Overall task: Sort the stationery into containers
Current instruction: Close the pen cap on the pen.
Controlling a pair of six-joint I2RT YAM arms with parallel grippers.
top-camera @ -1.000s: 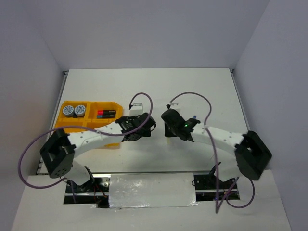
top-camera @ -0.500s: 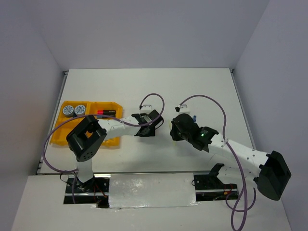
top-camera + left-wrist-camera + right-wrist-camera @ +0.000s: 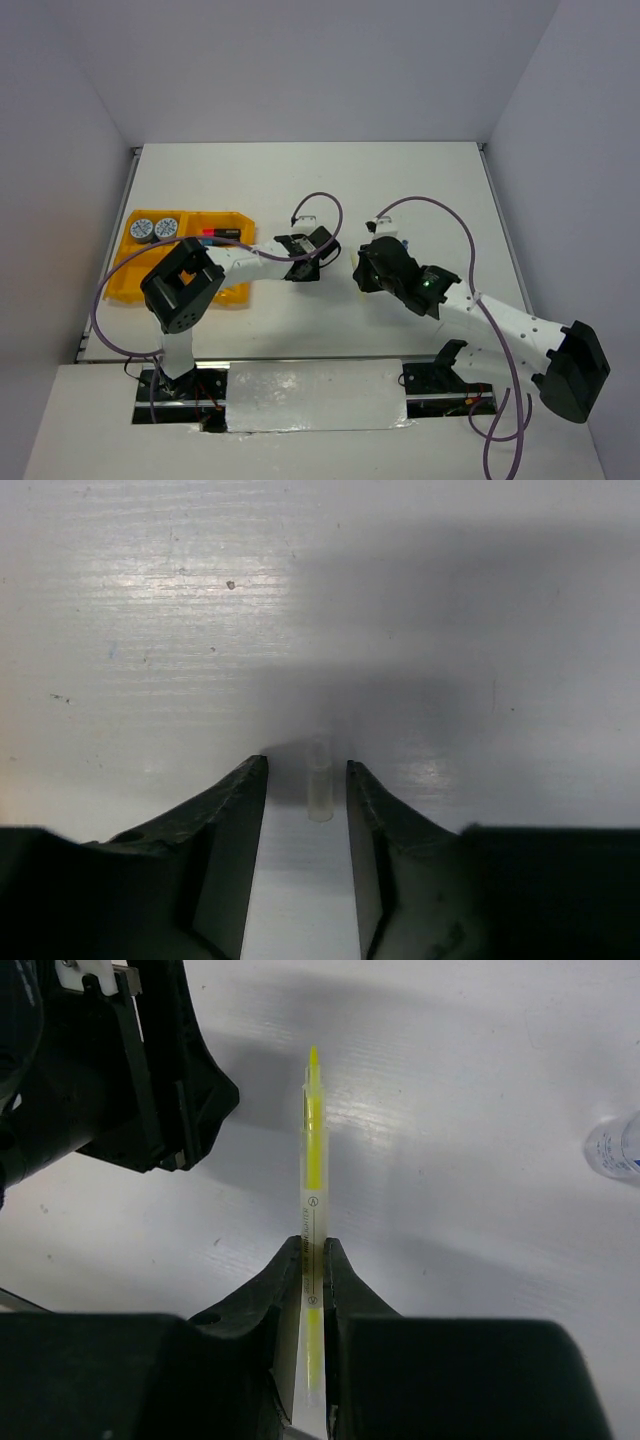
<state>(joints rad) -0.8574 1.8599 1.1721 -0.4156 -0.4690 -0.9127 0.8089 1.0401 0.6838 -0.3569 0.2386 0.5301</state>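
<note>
Two of my grippers have swung out right of the tray (image 3: 130, 262): my left gripper (image 3: 307, 765), narrowed to half-spread, straddles a clear tube (image 3: 320, 780) untouched on the table, my right gripper (image 3: 312, 1245) pinches a yellow pen (image 3: 312, 1140), so both remain unsorted.

A blurred small bottle (image 3: 615, 1148) is cut off at the right wrist view's edge.
</note>
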